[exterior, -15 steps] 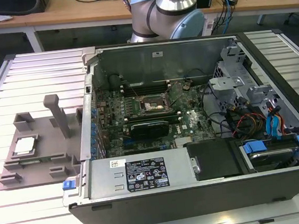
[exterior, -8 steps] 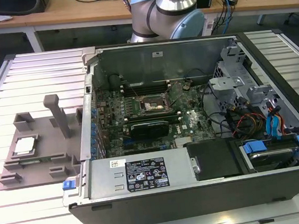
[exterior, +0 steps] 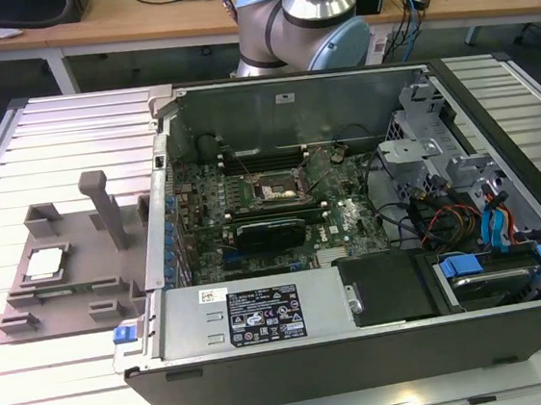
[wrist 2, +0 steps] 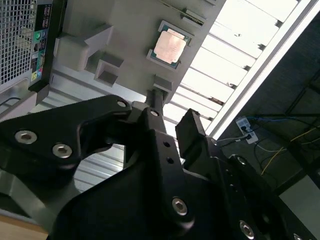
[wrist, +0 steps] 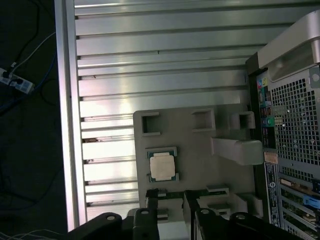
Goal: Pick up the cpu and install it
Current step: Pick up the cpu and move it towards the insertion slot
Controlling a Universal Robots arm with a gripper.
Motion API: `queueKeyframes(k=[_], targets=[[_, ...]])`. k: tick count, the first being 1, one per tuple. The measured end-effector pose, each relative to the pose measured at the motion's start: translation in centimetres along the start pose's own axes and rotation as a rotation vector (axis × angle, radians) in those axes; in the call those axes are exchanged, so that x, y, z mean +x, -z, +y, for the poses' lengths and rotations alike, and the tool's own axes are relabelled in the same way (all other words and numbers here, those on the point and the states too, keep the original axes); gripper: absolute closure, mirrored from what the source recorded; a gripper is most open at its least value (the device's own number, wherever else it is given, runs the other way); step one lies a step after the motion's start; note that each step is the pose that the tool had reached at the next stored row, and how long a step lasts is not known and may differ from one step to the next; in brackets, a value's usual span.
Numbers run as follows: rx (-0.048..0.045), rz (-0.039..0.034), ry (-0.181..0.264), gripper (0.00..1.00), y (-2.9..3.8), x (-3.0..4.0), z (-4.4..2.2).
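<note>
The cpu (exterior: 45, 263) is a small silver-grey square chip lying flat in a recess of the grey holder plate (exterior: 76, 281), at the exterior view's left beside the computer case. It also shows in both wrist views, cpu (wrist 2: 170, 46) and cpu (wrist: 162, 166), well below the gripper. My gripper (wrist 2: 172, 117) hangs high over the plate's edge, its black fingers (wrist: 152, 200) apart with nothing between them. The black-framed socket (exterior: 274, 190) sits on the motherboard inside the case.
The open computer case (exterior: 363, 347) lies on a ribbed aluminium table (exterior: 50, 129). A tall grey post (exterior: 107, 210) stands on the holder plate near the cpu. Drive bays and cables (exterior: 466, 221) fill the case at the exterior view's right. The arm's base (exterior: 310, 24) stands behind the case.
</note>
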State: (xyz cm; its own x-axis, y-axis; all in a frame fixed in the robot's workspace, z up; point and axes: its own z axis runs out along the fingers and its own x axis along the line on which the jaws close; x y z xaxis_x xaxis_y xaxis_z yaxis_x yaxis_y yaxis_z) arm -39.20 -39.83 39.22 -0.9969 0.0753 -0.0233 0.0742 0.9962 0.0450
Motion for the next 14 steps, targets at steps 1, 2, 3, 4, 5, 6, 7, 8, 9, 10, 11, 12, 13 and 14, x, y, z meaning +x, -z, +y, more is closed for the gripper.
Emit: queueKeyframes(k=[1,2,3,4,5,6,7,8,9,10,11,12,13,14], targets=[[0.0,0.0,0.0,0.52,0.0,0.0,0.0],[0.0,0.0,0.0,0.46,0.0,0.0,0.0],[0.0,0.0,0.0,0.46,-0.01,0.0,0.0],[0.0,0.0,0.0,0.4,-0.01,0.0,0.0],[0.0,0.0,0.0,0.4,-0.01,0.0,0.0],[0.0,0.0,0.0,0.4,-0.01,0.0,0.0],[0.0,0.0,0.0,0.4,-0.02,0.0,0.0],[-0.0001,-0.0001,0.0,0.4,-0.03,0.0,0.0],[-0.0001,-0.0002,0.0,0.4,-0.11,0.0,0.0],[-0.0001,-0.0001,0.0,0.4,-0.31,0.01,-0.01],[-0.0001,-0.0001,0.0,0.4,-0.5,0.01,-0.02],[0.0,0.0,0.0,0.4,-0.62,0.02,-0.03],[0.0,0.0,0.0,0.4,-0.68,0.02,-0.03],[0.0,0.0,0.0,0.4,-0.8,0.02,-0.04]])
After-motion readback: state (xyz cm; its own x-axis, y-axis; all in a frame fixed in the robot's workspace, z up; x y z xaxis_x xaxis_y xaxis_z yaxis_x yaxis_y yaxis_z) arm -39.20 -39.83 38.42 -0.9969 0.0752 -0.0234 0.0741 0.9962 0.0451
